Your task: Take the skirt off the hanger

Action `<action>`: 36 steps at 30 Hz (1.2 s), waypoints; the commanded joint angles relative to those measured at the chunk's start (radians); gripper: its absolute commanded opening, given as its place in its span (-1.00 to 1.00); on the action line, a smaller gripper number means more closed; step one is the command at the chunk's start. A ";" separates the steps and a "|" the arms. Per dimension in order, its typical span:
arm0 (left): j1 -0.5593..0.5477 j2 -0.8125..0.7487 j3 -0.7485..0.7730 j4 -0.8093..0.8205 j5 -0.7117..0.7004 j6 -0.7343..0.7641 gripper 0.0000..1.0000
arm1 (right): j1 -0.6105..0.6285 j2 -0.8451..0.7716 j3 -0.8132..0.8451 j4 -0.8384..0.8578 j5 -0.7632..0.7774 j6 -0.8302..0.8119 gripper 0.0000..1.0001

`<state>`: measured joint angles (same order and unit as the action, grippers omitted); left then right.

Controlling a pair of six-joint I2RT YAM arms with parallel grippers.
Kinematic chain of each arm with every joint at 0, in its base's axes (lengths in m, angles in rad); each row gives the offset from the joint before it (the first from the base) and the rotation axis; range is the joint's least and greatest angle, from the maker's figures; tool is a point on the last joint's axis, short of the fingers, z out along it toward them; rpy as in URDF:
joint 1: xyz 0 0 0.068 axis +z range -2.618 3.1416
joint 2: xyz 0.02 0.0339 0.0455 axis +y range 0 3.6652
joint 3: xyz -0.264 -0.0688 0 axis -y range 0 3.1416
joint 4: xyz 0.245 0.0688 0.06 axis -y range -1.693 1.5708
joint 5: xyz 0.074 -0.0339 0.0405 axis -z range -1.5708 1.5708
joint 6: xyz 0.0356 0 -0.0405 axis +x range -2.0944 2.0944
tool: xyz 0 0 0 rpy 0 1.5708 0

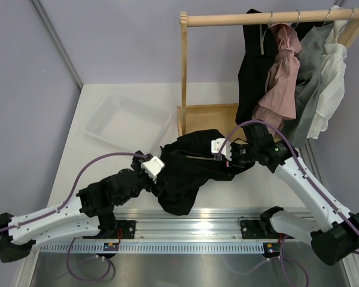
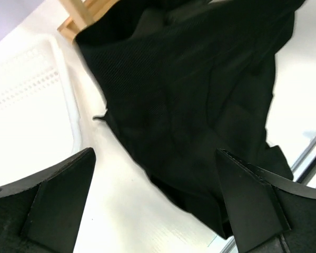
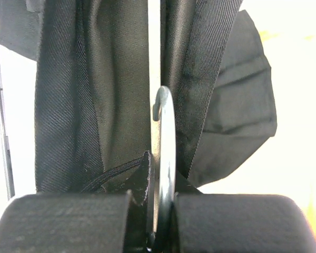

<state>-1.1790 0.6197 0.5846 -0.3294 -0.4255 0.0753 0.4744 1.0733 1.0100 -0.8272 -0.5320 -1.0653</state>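
The black skirt (image 1: 188, 176) is held up over the white table between my two arms. It fills most of the left wrist view (image 2: 200, 95) and hangs in folds in the right wrist view (image 3: 89, 95). Only a thin grey edge of the hanger (image 1: 198, 157) shows among the folds. My right gripper (image 1: 229, 159) is shut on the hanger's shiny metal hook (image 3: 164, 142), which stands upright between its pads (image 3: 160, 199). My left gripper (image 1: 160, 181) hovers at the skirt's left edge, its jaws (image 2: 155, 155) wide open with nothing between them.
A clear plastic basket (image 1: 125, 122) sits on the table at the back left (image 2: 26, 100). A wooden rack (image 1: 183, 78) stands behind the skirt, its rail (image 1: 227, 20) bearing black (image 1: 254, 72), pink (image 1: 281, 78), grey (image 1: 311, 72) and white (image 1: 330, 89) clothes. A metal rail (image 1: 191, 230) runs along the near edge.
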 commanded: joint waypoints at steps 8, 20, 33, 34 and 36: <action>0.337 0.175 0.018 0.156 0.471 -0.100 0.35 | -0.079 -0.029 0.071 -0.084 -0.098 -0.018 -1.00; 0.400 0.237 0.087 0.049 0.611 -0.081 -1.00 | -0.226 -0.019 0.073 -0.118 -0.120 -0.085 -1.00; 0.582 0.196 0.083 -0.063 0.513 -0.169 -1.00 | -0.379 0.002 0.050 -0.159 -0.160 -0.182 -1.00; 0.585 0.204 0.086 -0.071 0.504 -0.177 -1.00 | -0.396 0.007 0.055 -0.152 -0.167 -0.170 -1.00; 0.602 0.221 0.087 -0.076 0.505 -0.193 -1.00 | -0.454 0.022 0.081 -0.150 -0.215 -0.156 -1.00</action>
<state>-0.6369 0.8265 0.6418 -0.3122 0.1993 -0.0940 0.1295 1.0809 1.0382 -0.9852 -0.8246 -1.2221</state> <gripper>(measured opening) 0.015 0.028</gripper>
